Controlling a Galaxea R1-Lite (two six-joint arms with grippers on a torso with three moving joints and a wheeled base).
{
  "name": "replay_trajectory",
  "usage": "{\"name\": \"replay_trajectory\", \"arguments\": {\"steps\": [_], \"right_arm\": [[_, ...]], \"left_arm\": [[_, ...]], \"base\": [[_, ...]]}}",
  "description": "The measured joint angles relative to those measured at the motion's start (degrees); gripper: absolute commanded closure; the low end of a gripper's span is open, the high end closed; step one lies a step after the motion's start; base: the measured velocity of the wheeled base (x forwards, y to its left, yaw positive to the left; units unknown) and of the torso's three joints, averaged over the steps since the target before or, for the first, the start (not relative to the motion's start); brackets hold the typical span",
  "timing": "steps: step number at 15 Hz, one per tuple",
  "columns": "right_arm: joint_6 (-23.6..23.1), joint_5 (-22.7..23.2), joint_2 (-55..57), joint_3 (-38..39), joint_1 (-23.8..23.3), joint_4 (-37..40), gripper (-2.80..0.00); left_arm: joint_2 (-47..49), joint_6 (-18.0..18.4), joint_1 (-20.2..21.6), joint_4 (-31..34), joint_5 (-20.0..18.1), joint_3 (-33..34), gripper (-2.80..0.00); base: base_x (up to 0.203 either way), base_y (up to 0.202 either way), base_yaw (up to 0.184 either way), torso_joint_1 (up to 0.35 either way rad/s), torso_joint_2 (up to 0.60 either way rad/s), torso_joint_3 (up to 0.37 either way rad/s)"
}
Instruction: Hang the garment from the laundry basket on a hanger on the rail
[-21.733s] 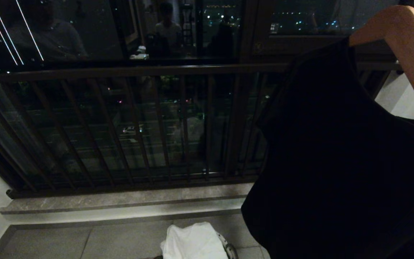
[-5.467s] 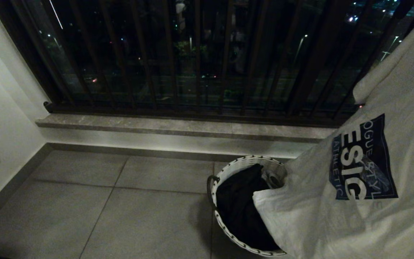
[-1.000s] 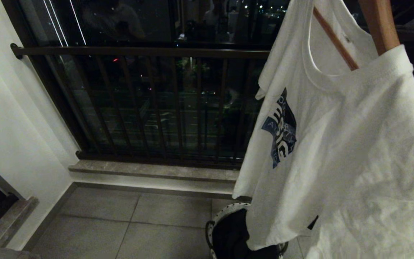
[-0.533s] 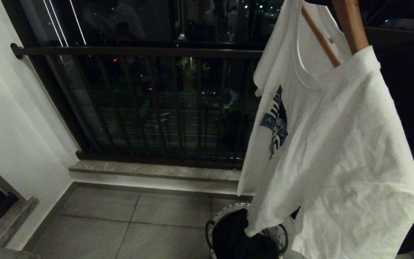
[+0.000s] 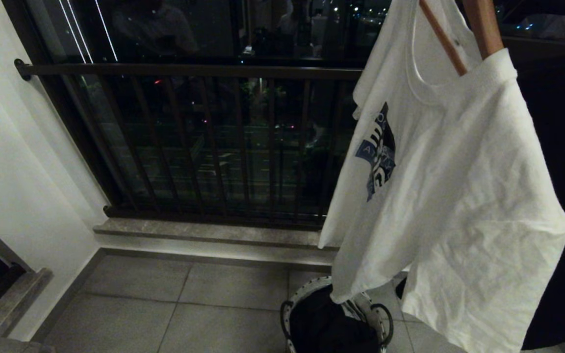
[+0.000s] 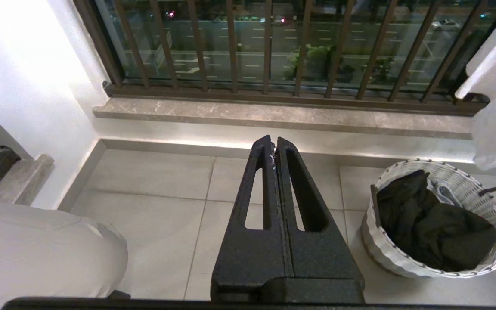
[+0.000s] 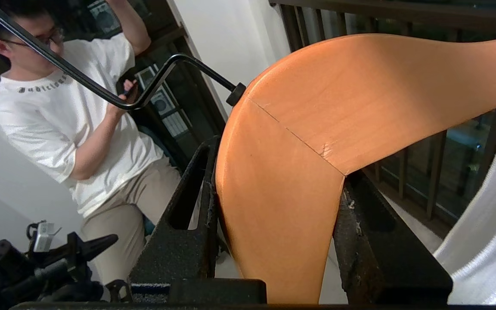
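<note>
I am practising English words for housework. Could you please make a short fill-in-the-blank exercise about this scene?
1. The right tool grips a wooden ____.
2. The T-shirt draped on it is ____ with a blue print.
3. The dark clothes lie in a woven ____.
4. The left tool is ____ and holds nothing.

Missing words: hanger; white; basket; shut

We see a white T-shirt with a blue-and-white chest print on an orange-brown wooden hanger with a black hook. Below the shirt, the white woven laundry basket, black-flecked at its rim, holds dark clothing over grey floor tiles.
</note>
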Motion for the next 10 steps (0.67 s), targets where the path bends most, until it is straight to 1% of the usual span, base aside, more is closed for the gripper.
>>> {"name": "replay_trajectory", "arguments": {"steps": [6,10], "right_arm": [[-0.1,0.9,3.6,-3.5,-0.1,-0.1,0.00],[0.0,2.5,4.9,-4.4,-1.9,-2.3,0.00]], "left_arm": [[0.0,0.0,0.0,0.0,0.0,0.0,0.00],[0.0,0.1,0.0,0.0,0.0,0.0,0.00]], "base": [[0.000,0.000,0.000,0.000,0.00,0.000],[0.000,0.000,0.000,0.000,0.00,0.000]]}}
